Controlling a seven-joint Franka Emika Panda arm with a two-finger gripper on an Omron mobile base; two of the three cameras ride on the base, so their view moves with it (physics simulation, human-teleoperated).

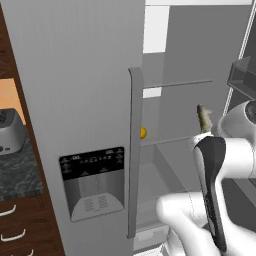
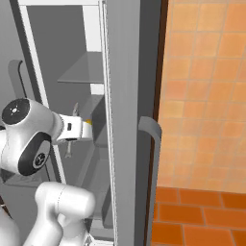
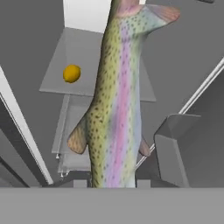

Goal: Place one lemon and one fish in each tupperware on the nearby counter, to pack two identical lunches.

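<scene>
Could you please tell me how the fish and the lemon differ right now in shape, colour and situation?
The fish is long, slender and speckled olive with a pink stripe; the lemon is small, round and plain yellow. The fish is clamped in the gripper off any shelf; the lemon rests alone on a fridge shelf. Both are within the open fridge.

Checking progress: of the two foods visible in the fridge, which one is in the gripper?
The fish, clamped in the gripper; the lemon sits loose on the shelf.

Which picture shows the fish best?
The hand view: the fish runs up the middle, big and close, speckled with a pink stripe, held in the shut gripper. The left base view shows just its small head end above the arm. In the right base view it shows small and thin above and below the gripper.
</scene>
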